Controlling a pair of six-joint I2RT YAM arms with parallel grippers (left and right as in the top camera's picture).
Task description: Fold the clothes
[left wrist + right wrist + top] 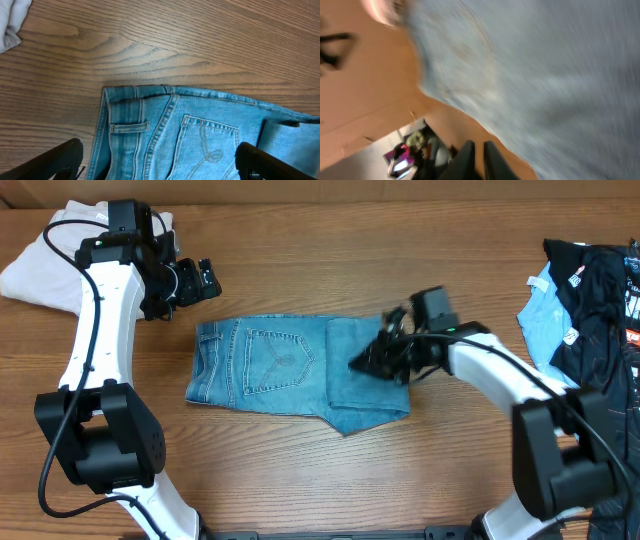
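Jeans (270,360) look like soft, weighty denim; I'd grab the waistband corners. Left gripper (200,280) spread wide, right gripper (372,362) pinched nearly together.

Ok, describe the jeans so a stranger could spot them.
On the wooden table, look at the middle. The jeans lie folded there, stitched pocket up. They alone are blue denim: the pale cloth sits far left, the black garment far right.
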